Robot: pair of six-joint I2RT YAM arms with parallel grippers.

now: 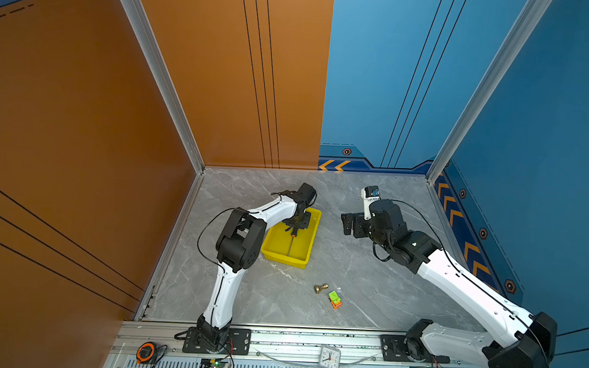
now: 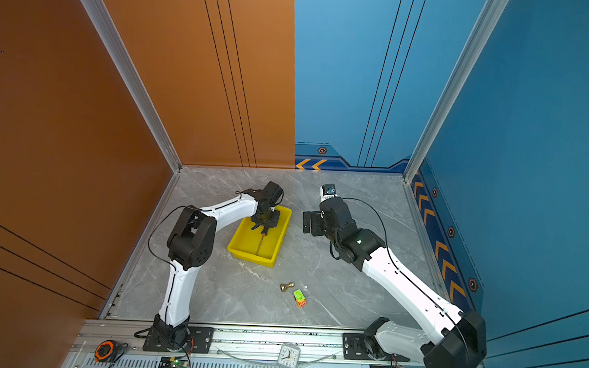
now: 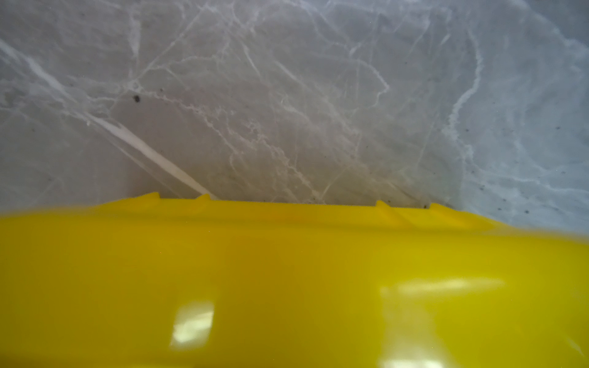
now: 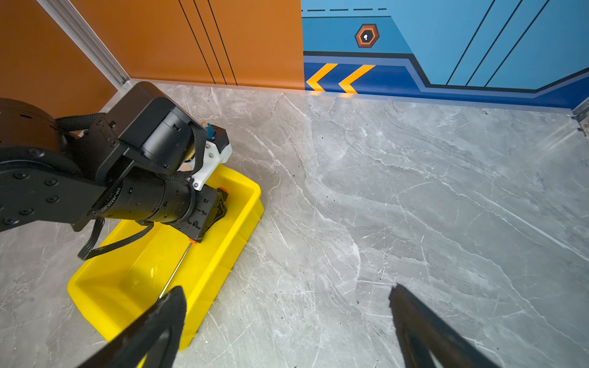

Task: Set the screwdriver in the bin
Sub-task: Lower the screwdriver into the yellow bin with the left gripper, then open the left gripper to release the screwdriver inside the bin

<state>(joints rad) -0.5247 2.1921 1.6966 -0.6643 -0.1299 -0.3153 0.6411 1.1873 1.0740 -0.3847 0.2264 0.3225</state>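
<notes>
Fingers of the left gripper are clamping the screwdriver inside the bin, shaft lying lengthwise, tip toward the near end. Right gripper is hanging open, farther right.

The bin is yellow, the screwdriver orange-collared and silver, the table grey with white veins.

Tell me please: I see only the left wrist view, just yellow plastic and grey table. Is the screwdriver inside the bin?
Observer: In both top views the screwdriver has its shaft inside the bin, along its length.
Operator: Is the left gripper holding it?
Observer: Yes, the left gripper is shut on the handle; the right wrist view shows it.
Operator: And the right gripper?
Observer: The right gripper is open, empty, beside the bin over the table.
</notes>
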